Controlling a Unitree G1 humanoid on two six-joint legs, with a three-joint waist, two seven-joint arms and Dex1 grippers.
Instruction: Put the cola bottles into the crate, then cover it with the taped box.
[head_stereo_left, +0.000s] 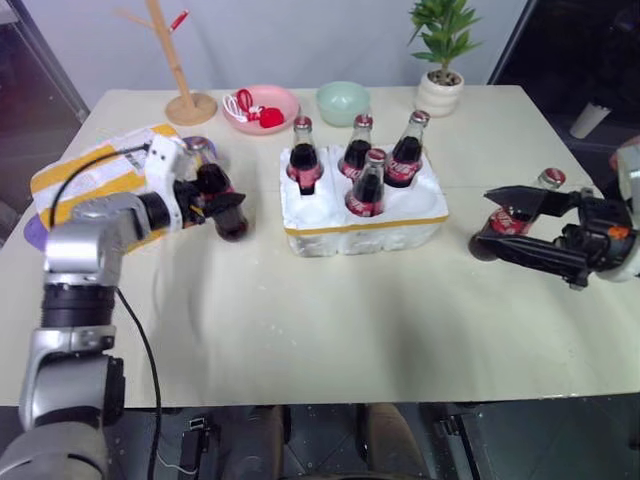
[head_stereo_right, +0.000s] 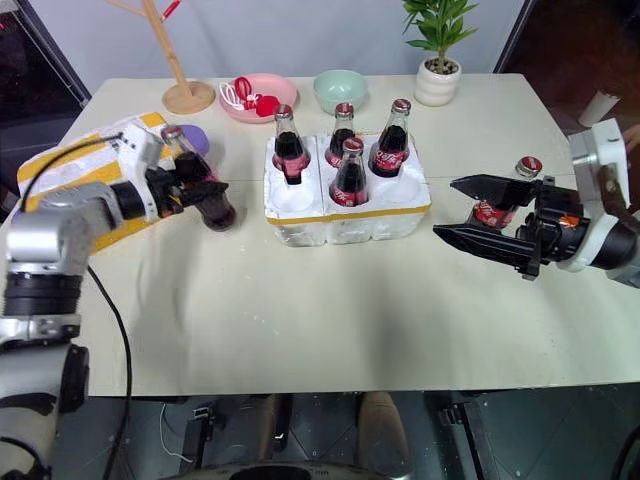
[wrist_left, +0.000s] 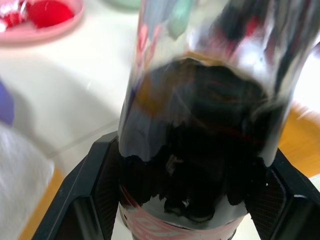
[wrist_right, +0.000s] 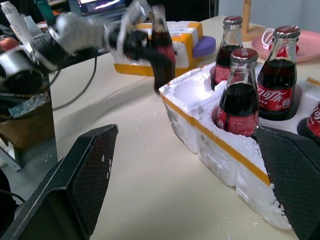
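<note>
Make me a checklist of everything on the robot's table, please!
Surface: pale table, white crumbs near the crate.
Job's things: four dark glass cola bottles stand in the low white foam crate; two wells empty. One bottle in the left pincer, one behind the right pincer. Yellow-taped foam box at the left.
Clutter: pink plate, green bowl, potted plant, wooden stand.
Pincers: left shut on bottle; right open.
Cables: black cable on left arm.
Surroundings: pale wall.
</note>
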